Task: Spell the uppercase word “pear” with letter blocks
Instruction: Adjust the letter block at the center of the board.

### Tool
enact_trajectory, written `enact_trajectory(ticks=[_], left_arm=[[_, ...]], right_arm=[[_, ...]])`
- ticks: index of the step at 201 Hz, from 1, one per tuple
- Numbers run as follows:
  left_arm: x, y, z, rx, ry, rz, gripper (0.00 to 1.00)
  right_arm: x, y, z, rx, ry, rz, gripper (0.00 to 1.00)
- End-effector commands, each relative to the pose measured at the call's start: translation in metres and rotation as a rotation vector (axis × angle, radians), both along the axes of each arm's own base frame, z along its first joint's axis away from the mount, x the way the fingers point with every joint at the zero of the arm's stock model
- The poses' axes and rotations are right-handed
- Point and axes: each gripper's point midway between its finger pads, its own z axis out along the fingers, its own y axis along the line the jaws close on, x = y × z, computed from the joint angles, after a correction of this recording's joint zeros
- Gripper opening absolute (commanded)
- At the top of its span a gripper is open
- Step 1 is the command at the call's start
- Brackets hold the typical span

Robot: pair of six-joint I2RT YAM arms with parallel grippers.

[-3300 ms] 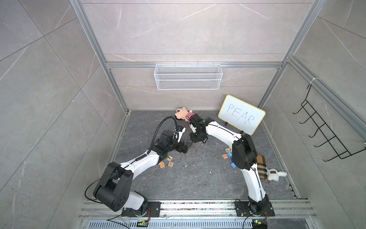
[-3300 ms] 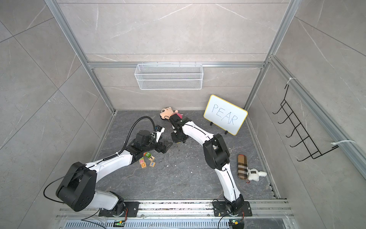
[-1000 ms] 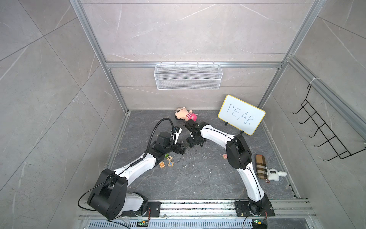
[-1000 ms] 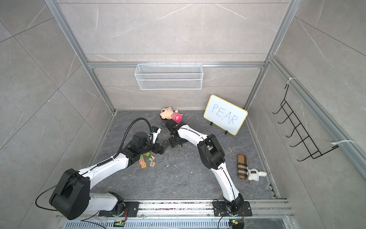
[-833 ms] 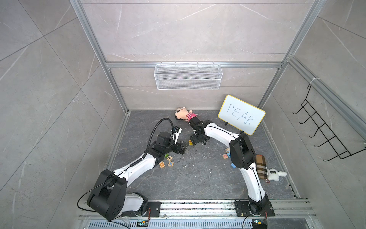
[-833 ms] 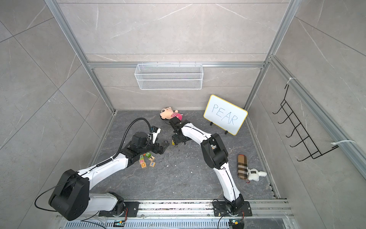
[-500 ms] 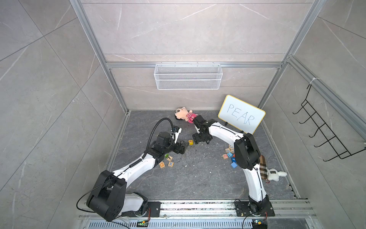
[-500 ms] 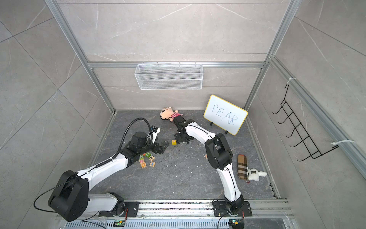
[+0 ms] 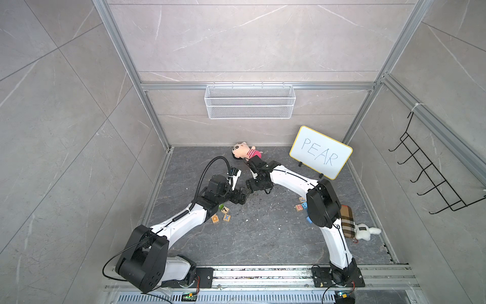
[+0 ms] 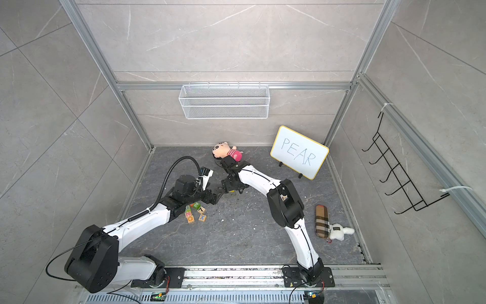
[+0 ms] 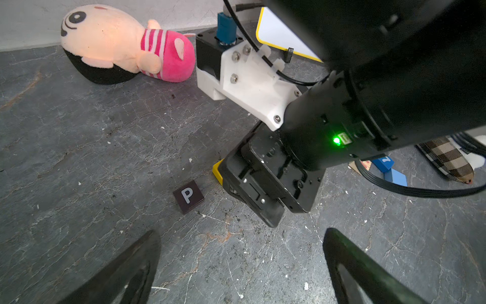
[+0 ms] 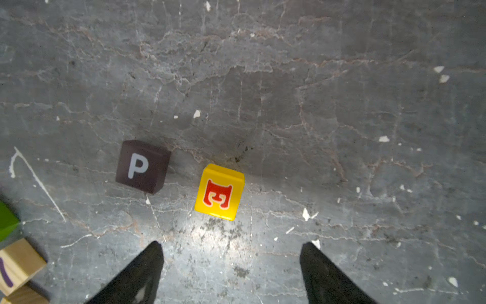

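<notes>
The black P block (image 12: 143, 166) and the yellow E block (image 12: 219, 192) lie side by side on the dark stone floor with a small gap between them. The E's red letter is turned a quarter relative to the P. My right gripper (image 12: 231, 246) hovers open just short of the E block and holds nothing. In the left wrist view that gripper's black body (image 11: 265, 189) covers most of the E block (image 11: 217, 172), and the P block (image 11: 188, 196) lies beside it. My left gripper (image 11: 242, 234) is open and empty, a little short of the P block. An orange cube (image 9: 299, 208) lies by the right arm's elbow, its letter unreadable.
Plain wood cubes (image 9: 221, 214) and a green one (image 12: 6, 219) lie under the left forearm. Blue cubes (image 11: 385, 163) sit near the right elbow. A plush doll (image 9: 243, 152) and the PEAR whiteboard (image 9: 320, 155) stand at the back. A checked pouch (image 9: 345, 221) lies on the right.
The right gripper swung right, leaving the yellow E block exposed on the floor, then came back left over it with its jaws much wider. The left arm has barely moved.
</notes>
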Motion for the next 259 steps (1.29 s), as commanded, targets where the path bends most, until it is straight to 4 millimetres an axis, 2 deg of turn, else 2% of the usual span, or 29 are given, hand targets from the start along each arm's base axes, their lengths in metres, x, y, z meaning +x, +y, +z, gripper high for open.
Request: enact_trajectory(ticks=[1, 88, 142, 183, 209, 259], left_arm=[[0.007, -0.002, 0.017, -0.039, -0.039, 0.007, 0.99], [0.003, 0.001, 0.016, -0.040, -0.033, 0.015, 0.99], [0.003, -0.010, 0.013, -0.076, -0.015, -0.027, 0.98], [0.004, -0.010, 0.015, -0.075, -0.018, -0.028, 0.99], [0.004, -0.009, 0.016, -0.072, -0.021, -0.025, 0.99], [0.003, -0.008, 0.016, -0.068, -0.024, -0.019, 0.99]], right_arm=[[0.004, -0.003, -0.017, -0.044, 0.017, -0.044, 0.85], [0.004, -0.012, -0.034, -0.111, 0.029, -0.046, 0.84], [0.001, -0.021, -0.029, -0.126, 0.014, -0.053, 0.84], [-0.003, -0.036, -0.025, -0.131, 0.006, -0.069, 0.84], [0.003, -0.051, -0.030, -0.120, 0.019, -0.100, 0.84], [0.016, -0.066, -0.027, -0.123, 0.005, -0.128, 0.84]])
